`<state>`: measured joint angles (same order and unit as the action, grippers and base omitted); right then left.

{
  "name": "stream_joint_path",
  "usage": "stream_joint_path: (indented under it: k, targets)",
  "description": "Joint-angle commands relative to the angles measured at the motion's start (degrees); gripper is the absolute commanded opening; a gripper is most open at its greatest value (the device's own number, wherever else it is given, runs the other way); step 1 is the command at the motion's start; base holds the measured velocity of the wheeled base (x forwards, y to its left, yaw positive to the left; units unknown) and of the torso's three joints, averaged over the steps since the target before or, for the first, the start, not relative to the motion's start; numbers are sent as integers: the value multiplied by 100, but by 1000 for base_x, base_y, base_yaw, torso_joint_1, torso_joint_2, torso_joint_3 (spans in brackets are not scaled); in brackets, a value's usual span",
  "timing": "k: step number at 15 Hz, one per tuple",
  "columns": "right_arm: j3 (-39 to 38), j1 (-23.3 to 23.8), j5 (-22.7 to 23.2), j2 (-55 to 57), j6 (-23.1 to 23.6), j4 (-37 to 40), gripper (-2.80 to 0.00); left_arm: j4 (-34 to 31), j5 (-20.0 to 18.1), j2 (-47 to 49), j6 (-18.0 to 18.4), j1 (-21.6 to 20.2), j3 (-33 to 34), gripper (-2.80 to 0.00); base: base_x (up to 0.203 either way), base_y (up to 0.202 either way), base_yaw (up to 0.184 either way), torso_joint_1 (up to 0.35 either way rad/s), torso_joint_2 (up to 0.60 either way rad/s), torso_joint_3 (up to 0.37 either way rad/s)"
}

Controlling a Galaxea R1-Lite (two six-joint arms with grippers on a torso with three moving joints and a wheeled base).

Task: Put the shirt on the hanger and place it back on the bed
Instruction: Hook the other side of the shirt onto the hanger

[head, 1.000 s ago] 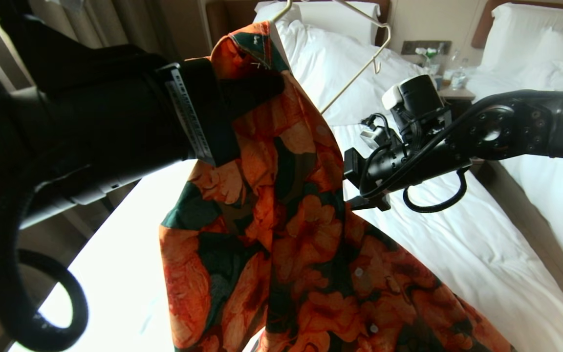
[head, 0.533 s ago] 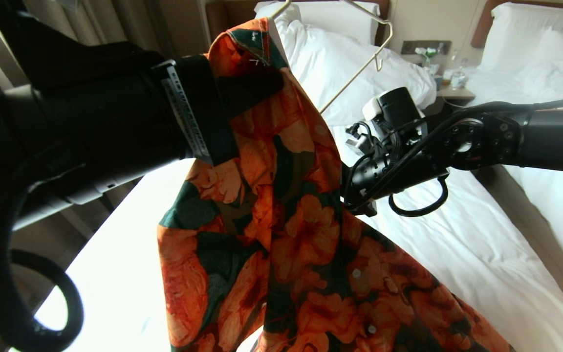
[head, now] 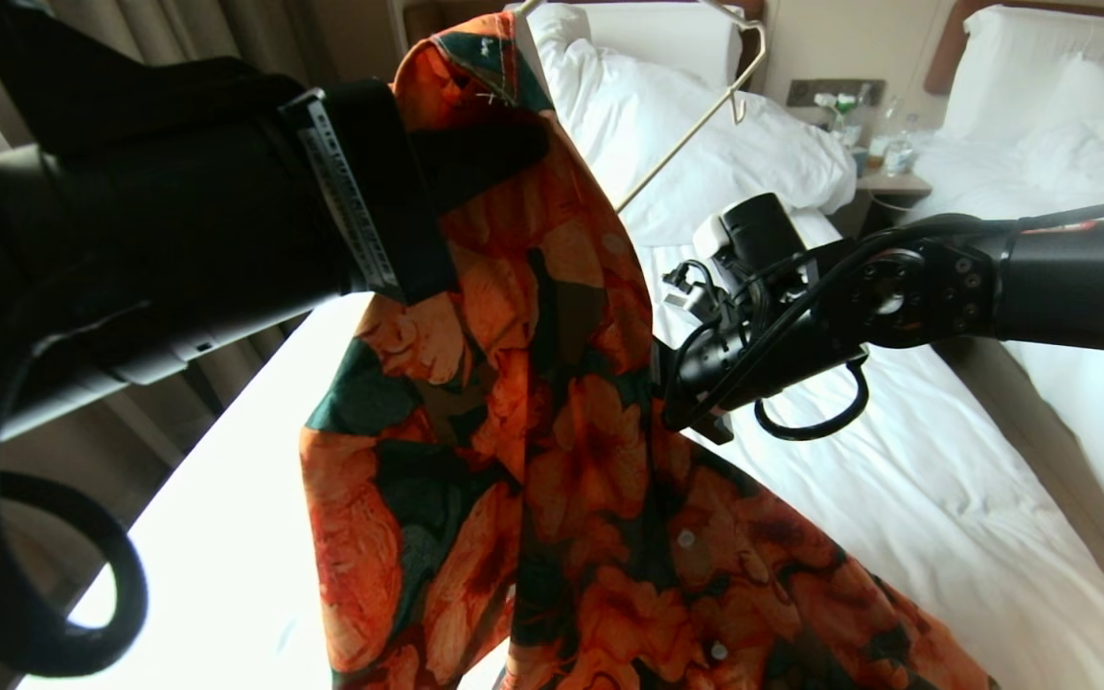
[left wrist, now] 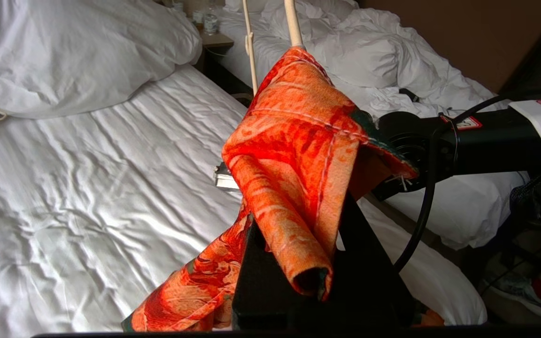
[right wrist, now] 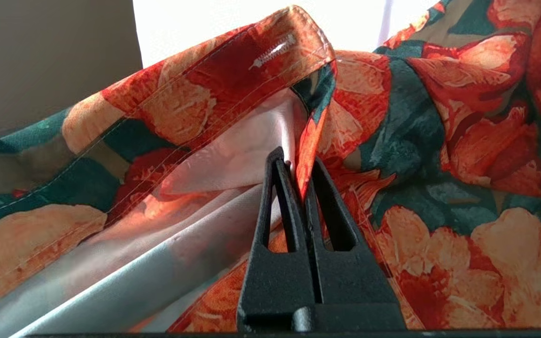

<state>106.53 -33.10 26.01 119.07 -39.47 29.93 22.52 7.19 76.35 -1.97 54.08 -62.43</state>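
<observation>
At the left, the left gripper (head: 475, 158) is raised high and pinches the shirt (head: 552, 460) by a bunched fold near its top, fingers pressed together on the cloth – the left wrist view shows the fabric rolled over them. The hanger (head: 696, 125) rises out of that same bunch, one end inside the shirt and the rest bare, its wire slanting up and right toward the far pillows. The shirt hangs from this grip in a loose drape, its lower part trailing toward the near right over the bed (head: 897, 498). Right of the shirt, the right gripper (right wrist: 301, 188) has come in from the side and is clamped on the front edge of the cloth, where the pale lining shows beside the print. The shirt looks light and limp; it will sag and fold wherever it is not held, and a thin edge could slide out of a narrow pinch. The stitched placket or collar seam seems the best hold – thicker and less apt to slip. The wire hanger is stiff but thin and smooth, so it may turn in the cloth when pulled. Further right lies a second bed (head: 1069, 115).
</observation>
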Motion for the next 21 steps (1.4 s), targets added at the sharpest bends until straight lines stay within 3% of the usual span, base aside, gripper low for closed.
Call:
stream_joint_path:
  k: [1, 7, 9, 15, 18, 21]
  targets:
    - [2, 32, 8, -91, -26, 21, -280, 11, 10, -8, -5, -4, 17, -280, 0, 0, 0, 0, 0, 0]
    - [-282, 640, -539, -693, -43, 39, -280, 7, 171, -35, -30, -178, 493, -280, 0, 0, 0, 0, 0, 0]
    - [-508, 872, -741, -844, -43, 25, -280, 12, 343, -55, -190, -161, 755, -280, 0, 0, 0, 0, 0, 0]
    - [-800, 1367, -1388, -1117, -34, -12, -280, -400, 624, -153, -652, 84, 1179, -280, 0, 0, 0, 0, 0, 0]
    - [-801, 1528, -1528, -1123, -25, -31, -280, -406, 643, -219, -681, 240, 1332, -280, 0, 0, 0, 0, 0, 0]
    - [-801, 1636, -1669, -1132, 66, -207, -280, -432, 751, -314, -685, 648, 1434, -280, 0, 0, 0, 0, 0, 0]
